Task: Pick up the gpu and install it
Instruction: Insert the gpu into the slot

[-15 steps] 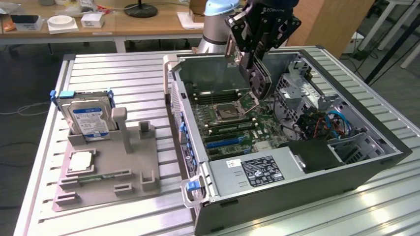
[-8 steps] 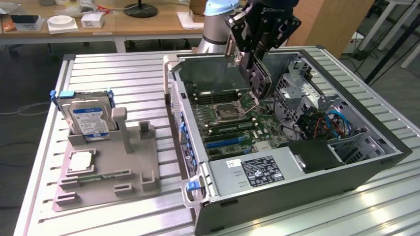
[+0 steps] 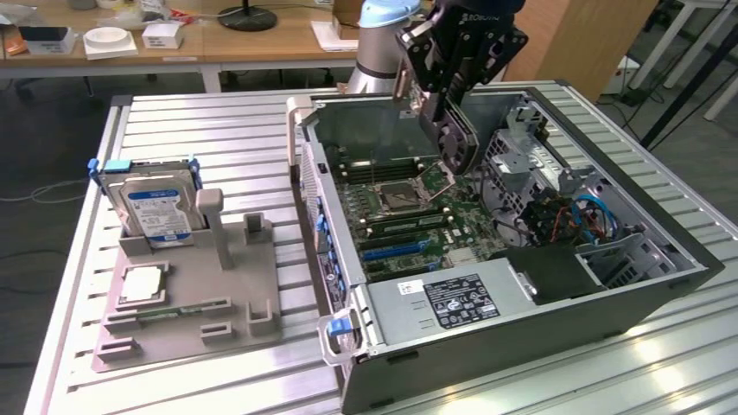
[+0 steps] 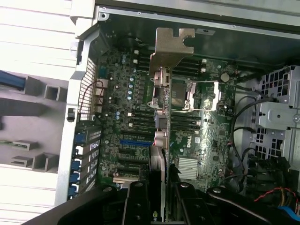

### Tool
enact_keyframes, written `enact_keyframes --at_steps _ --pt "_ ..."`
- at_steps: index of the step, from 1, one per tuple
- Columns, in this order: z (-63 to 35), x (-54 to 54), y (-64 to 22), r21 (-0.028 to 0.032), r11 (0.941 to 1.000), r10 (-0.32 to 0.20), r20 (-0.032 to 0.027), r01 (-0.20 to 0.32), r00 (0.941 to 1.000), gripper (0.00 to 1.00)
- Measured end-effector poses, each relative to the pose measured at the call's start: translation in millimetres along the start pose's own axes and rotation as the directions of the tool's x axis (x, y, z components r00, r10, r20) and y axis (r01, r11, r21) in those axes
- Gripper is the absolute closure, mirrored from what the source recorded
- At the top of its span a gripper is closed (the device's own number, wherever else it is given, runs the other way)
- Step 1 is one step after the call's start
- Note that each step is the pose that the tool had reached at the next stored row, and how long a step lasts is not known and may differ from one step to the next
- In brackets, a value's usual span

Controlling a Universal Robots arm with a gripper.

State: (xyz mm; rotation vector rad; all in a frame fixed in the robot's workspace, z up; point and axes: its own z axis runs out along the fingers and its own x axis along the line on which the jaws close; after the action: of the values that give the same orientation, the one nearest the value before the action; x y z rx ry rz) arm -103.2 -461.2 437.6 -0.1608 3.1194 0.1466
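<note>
My gripper [image 3: 448,91] is shut on the gpu [image 3: 457,138], a thin dark card that hangs edge-down over the open computer case [image 3: 645,285]. The card sits above the motherboard [image 3: 403,207], near the processor socket and clear of the board. In the wrist view the gpu [image 4: 160,136] shows edge-on between my fingers [image 4: 138,201], with its silver bracket [image 4: 171,44] at the far end. A blue expansion slot [image 4: 136,141] lies on the board just beside the card's line, also seen as the blue slot [image 3: 398,249].
A grey fixture tray [image 3: 231,333] on the slatted table holds a blue-labelled hard drive [image 3: 155,207], a processor [image 3: 141,284] and a memory stick [image 3: 173,311]. Inside the case sit a power supply [image 3: 461,298], a drive cage [image 3: 524,147] and loose cables [image 3: 588,216].
</note>
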Motion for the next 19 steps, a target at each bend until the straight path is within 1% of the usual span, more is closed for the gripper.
enact_keyframes --at_steps 5,9,14,19 --pt "0.0 0.0 0.0 -0.001 0.9989 -0.046 -0.0044 0.046 0.9989 0.74" --pt "0.1 0.0 0.0 -0.0022 0.9958 -0.092 -0.0084 0.092 0.9958 0.74" --pt "0.0 0.0 0.0 -0.0037 0.9897 -0.143 -0.0131 0.143 0.9896 0.74" --pt "0.0 0.0 0.0 -0.0055 0.9811 -0.193 -0.0177 0.193 0.981 0.74"
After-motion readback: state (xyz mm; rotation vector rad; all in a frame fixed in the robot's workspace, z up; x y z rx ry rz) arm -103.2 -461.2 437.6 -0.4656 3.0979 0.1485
